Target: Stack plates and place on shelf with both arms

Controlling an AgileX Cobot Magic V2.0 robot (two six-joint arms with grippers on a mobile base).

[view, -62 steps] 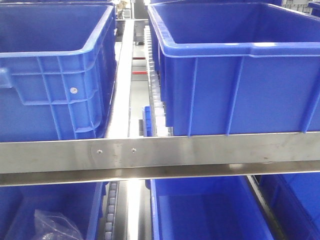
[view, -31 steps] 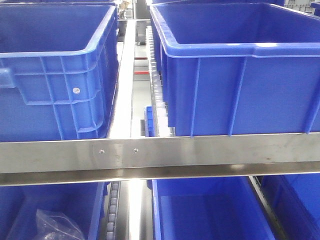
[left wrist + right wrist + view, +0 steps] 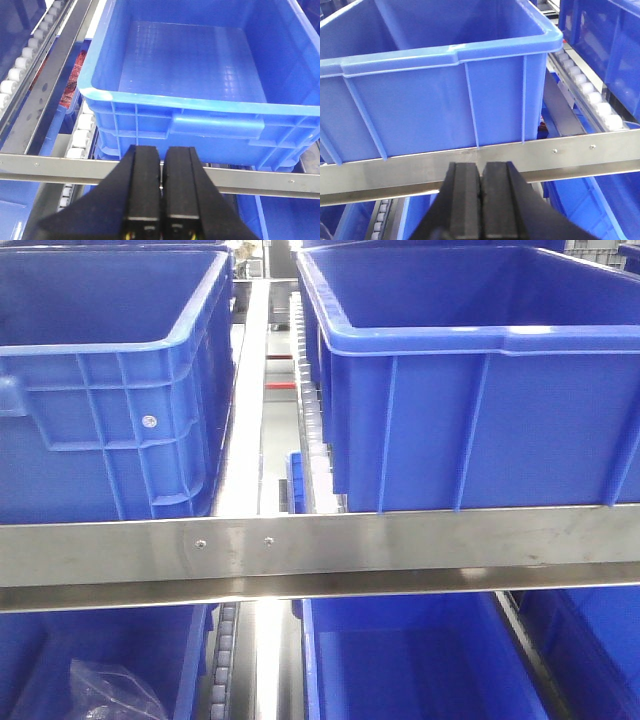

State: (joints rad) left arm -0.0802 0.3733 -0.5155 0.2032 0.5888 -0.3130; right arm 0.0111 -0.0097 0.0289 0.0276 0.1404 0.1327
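While both grippers, left gripper (image 3: 160,156) and right gripper (image 3: 481,175), have jaws pressed together holding nothing, blue bins (image 3: 470,380) sit at twelve o'clock behind the steel rail (image 3: 400,540); no plates show.

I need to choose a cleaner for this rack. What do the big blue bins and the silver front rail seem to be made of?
The big blue bins look like moulded plastic: uniform colour, stiffening ribs, rolled rim, soft sheen. The silver front rail looks like brushed metal, perhaps stainless steel or aluminium: dull grey reflections, faint smudges and small screw heads.
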